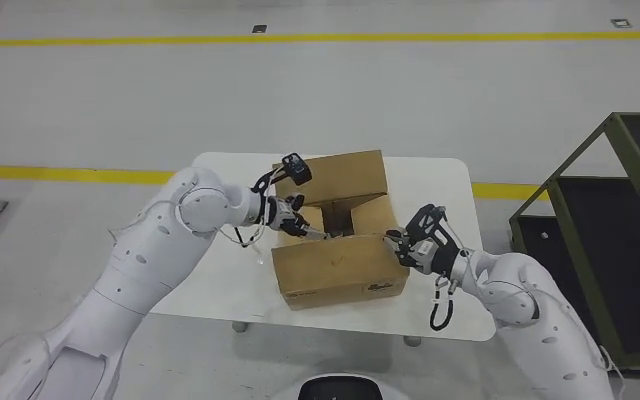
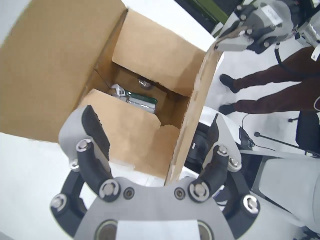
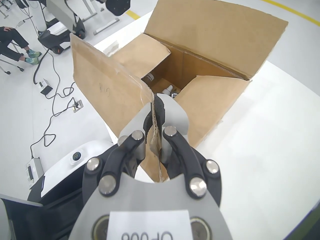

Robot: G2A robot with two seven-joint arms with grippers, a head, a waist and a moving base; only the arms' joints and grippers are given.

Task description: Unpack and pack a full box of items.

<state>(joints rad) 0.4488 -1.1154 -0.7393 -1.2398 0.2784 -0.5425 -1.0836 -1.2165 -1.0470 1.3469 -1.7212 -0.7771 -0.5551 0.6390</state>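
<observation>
Right gripper point(image 3: 156, 107), fingers point(image 3: 175, 116) tight on the near flap point(image 3: 105, 83) of the open cardboard box point(image 3: 212, 33)

We see the cardboard box point(image 1: 340, 270) matt, brown and corrugated, its edge frayed at 4 o'clock. The table point(image 1: 225, 290) looks smooth and white. The right gripper point(image 3: 155, 106) is dull grey metal with black rubbery pads point(image 3: 160, 108). A packet point(image 2: 140, 99) inside gleams like glossy plastic.

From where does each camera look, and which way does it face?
Top view: above the arms, facing down at the box on the table; both arms show.
Left wrist view: behind the open left gripper, facing into the box.
Right wrist view: behind the right gripper, shut on the near flap.
Shared: each wrist view shows the box's inside and the other arm's gripper.
</observation>
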